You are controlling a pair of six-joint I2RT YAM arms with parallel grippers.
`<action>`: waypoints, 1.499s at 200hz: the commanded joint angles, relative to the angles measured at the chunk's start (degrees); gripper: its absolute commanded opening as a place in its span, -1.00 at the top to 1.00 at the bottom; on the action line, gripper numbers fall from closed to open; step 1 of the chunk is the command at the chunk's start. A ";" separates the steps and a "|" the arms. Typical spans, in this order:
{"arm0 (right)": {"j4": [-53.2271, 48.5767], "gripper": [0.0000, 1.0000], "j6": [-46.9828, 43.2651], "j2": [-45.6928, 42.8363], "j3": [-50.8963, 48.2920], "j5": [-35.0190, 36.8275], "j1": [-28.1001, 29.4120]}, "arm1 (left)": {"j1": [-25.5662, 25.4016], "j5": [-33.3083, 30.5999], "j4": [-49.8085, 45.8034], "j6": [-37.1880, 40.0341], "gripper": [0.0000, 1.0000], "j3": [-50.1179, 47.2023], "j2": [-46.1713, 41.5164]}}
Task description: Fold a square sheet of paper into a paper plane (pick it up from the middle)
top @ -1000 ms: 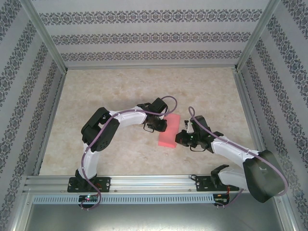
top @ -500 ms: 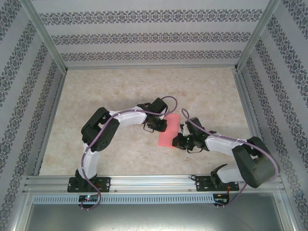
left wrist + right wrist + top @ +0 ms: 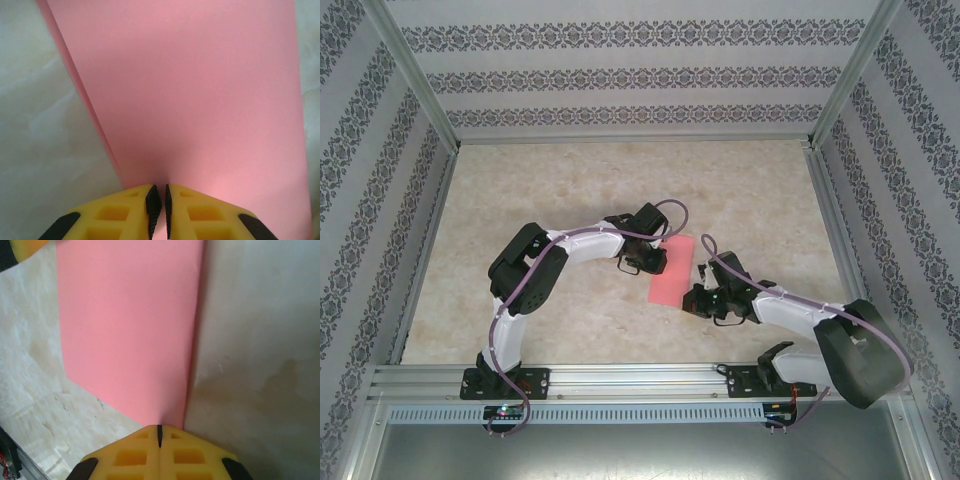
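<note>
Currently the square sheet of paper (image 3: 672, 270) lies flat near the middle of the table (image 3: 570, 180), doubled over into a narrow rectangle. The left wrist view shows two layers along its long left edge (image 3: 95, 115).

Progress, as judged:
- Done: one lengthwise fold in half.
- Not done: the nose corners, the wings and the centre ridge. No pointed dart shape is present, so the task is at an early stage.

Gripper condition:
- The left gripper (image 3: 655, 258) is at the left side of the sheet, about midway along its length. Its jaws stand a narrow slit apart (image 3: 160, 192), with pink paper running up to the tips. Whether the sheet is clamped or only pressed cannot be determined.
- The right gripper (image 3: 694, 296) is at the near end. Its jaws are fully closed on each other (image 3: 159, 429), tips at the sheet's long edge, and nothing is visibly held.

Surroundings:
- The table has a beige, marble-patterned top with faint stains.
- The aluminium frame posts (image 3: 415, 75) and a slotted rail (image 3: 620, 380) border it.
- The walls (image 3: 620, 70) behind carry pale paper with dark ornamental bands.
</note>
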 commanded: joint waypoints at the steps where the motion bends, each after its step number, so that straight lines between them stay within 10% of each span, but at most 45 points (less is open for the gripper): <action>1: -12.77 1.00 0.47 -1.17 -2.97 5.92 0.63 | 2.10 -7.34 -14.74 1.97 0.60 -5.10 6.32; 70: -12.16 1.00 3.69 -12.25 3.02 0.32 1.06 | 2.10 -6.96 -15.01 2.37 0.60 -4.41 6.31; 147: 0.38 1.00 2.61 4.75 8.53 -0.58 1.02 | 2.19 -6.65 -14.83 2.46 0.60 -4.56 6.26; 300: -13.85 1.00 -1.96 1.99 4.08 6.90 0.53 | 2.49 -6.58 -15.01 2.42 0.60 -4.30 6.25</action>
